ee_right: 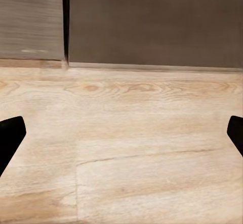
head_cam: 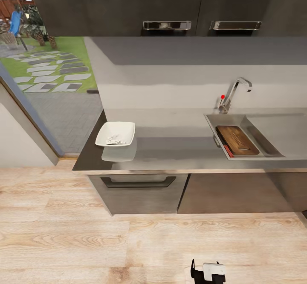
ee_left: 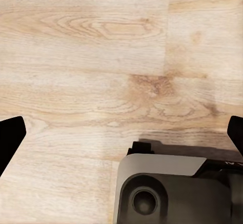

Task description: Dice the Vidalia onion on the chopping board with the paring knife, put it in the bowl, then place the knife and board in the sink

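Two task things lying inside the sink (head_cam: 256, 124): the chopping board (head_cam: 237, 139), flat in the basin, and the paring knife (head_cam: 227, 150), red handle showing just beside the board's left long edge, touching or almost touching it. Chrome tap (head_cam: 236, 91) with red knob (head_cam: 222, 97) standing behind the basin, flat drainer side stretching to the right.

Further left on the dark glossy tabletop (head_cam: 170, 147), well apart from the sink: the white square bowl (head_cam: 115, 133), upright, near the left end. Inside the bowl, small pale bits, the diced Vidalia onion (head_cam: 114, 139); single pieces too small to count.

Below the tabletop, dark grey cabinets, one drawer front with a long dark handle (head_cam: 138, 182). Above, upper cabinets with two chrome handles (head_cam: 167, 24). At the far left, a glass opening with a garden and stepping stones (head_cam: 47, 72) outside. Pale wooden floor (head_cam: 106, 241) in front of the cabinets.

At the lower edge of the head view, a small white and black part of the robot (head_cam: 212, 271); unclear which part.

Left gripper (ee_left: 121, 135) spread wide, both dark fingertips (ee_left: 10, 138) at the opposite edges of the left wrist view, holding nothing, only floor planks and a grey piece of the robot's body (ee_left: 172, 193) beyond.

Right gripper (ee_right: 121, 135) spread wide too, fingertips (ee_right: 10, 135) far apart, holding nothing, pointing toward the floor and the cabinet fronts (ee_right: 152, 21).
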### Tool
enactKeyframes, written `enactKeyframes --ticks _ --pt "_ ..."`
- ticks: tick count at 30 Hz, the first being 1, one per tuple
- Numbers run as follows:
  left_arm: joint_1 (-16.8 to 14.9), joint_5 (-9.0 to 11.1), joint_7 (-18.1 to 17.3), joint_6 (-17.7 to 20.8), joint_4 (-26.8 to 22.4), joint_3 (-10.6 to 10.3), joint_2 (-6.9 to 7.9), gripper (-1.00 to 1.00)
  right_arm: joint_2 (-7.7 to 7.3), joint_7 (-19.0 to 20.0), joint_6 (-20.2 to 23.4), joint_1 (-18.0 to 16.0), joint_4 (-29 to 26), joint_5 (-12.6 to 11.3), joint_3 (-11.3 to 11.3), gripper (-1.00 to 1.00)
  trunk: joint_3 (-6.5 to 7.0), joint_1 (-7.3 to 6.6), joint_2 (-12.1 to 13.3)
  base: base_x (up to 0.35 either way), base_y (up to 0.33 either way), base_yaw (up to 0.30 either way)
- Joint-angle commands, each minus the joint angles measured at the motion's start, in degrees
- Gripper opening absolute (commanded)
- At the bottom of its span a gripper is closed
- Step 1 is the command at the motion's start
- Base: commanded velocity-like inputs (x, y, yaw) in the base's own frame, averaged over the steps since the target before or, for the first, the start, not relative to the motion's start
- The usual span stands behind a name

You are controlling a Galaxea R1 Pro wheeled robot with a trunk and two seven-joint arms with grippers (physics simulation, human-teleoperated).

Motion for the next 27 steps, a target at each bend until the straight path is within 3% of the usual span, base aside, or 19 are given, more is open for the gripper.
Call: enactKeyframes --ticks 1,27 --pt "0.0 0.6 0.3 -0.2 0.0 -0.5 0.02 1.0 0.0 -0.4 0.0 0.0 0.0 0.6 -0.3 1.0 -0.08 0.02 -0.1 0.0 0.0 0.0" --pt "0.0 0.7 0.3 -0.1 0.3 -0.5 -0.5 1.0 -0.16 -0.5 0.2 0.0 0.1 0.5 -0.3 1.0 -0.07 0.02 -0.1 0.0 0.0 0.0"
